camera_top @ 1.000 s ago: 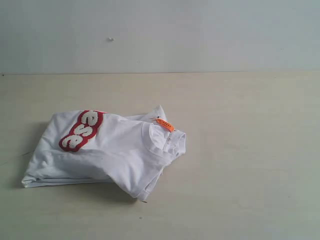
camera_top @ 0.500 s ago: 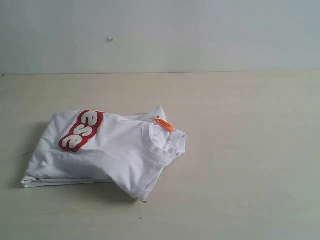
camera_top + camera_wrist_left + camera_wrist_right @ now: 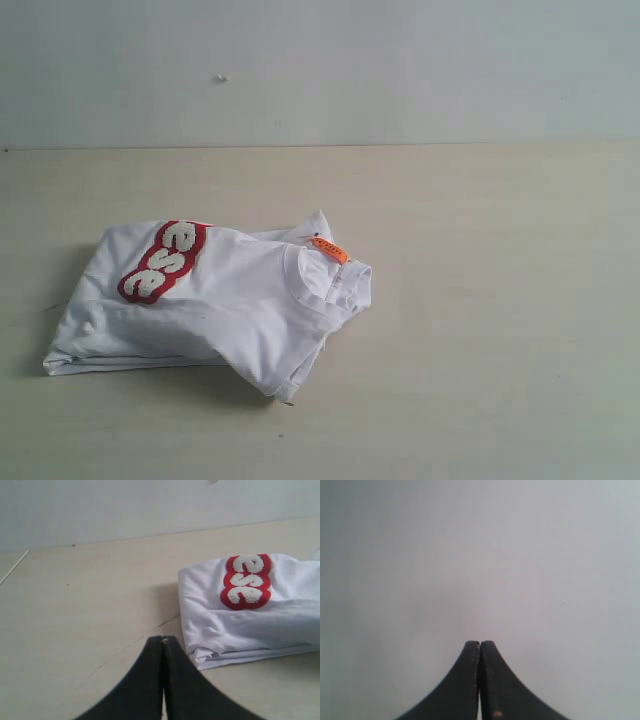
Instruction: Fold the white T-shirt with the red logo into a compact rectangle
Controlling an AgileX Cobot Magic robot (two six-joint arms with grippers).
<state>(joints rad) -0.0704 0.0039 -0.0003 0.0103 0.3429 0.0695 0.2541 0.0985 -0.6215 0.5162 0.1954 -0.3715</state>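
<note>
The white T-shirt (image 3: 225, 300) lies folded in a rough bundle on the left half of the table, with its collar and orange tag (image 3: 329, 250) at the right end. Part of the red logo (image 3: 162, 262), showing "ese", lies on the upper left of the bundle. In the left wrist view the shirt (image 3: 260, 625) and its logo (image 3: 246, 581) sit just beyond my left gripper (image 3: 163, 640), which is shut and empty, a short way off the shirt's folded corner. My right gripper (image 3: 480, 644) is shut too, facing only a plain grey surface. Neither gripper shows in the exterior view.
The light wooden table (image 3: 480, 300) stretches bare to the right of the shirt. A pale wall (image 3: 400, 70) rises behind its far edge. A thin crack line (image 3: 167, 621) runs across the tabletop near the shirt's corner.
</note>
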